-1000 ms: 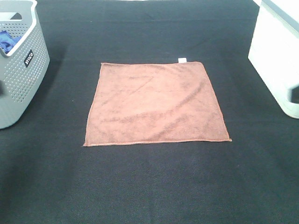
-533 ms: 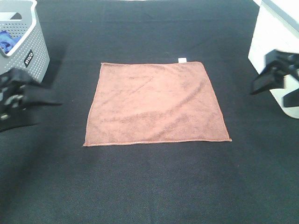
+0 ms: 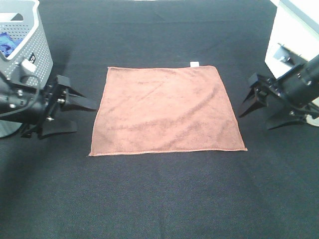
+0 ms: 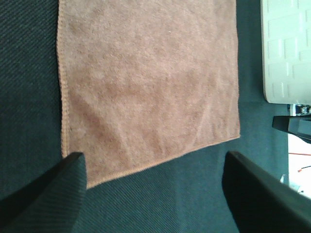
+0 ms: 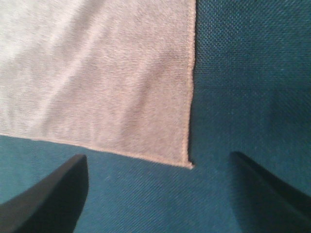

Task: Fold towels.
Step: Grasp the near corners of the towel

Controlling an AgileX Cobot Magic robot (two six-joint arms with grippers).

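Different from a moment ago: both arms now well inside the high view, closer to the towel than before. Towel in the same spot, same shape.

Left pincer at 9 o'clock of the towel, wide open, holding nothing. One finger tip just beside the towel's edge; touching or not, hard to tell. Seen from its own camera: two dark fingers far apart, with one side of the towel in the gap past them.

Right pincer at 3 o'clock of the towel, wide open too, holding nothing. Near the towel's edge but not touching. Seen from its own camera: dark fingers spread wide, with one towel corner lying past the gap.

Under it all, a big black table with a rough woven top. In the middle, the reddish-brown towel, square, spread flat, not folded, with a stitched edge all round. At 10 o'clock, a grey basket with little holes in its wall. At 2 o'clock, a white bin. Inside the basket, something blue. Last, a tiny white tag on the towel's far edge, at about 1 o'clock.
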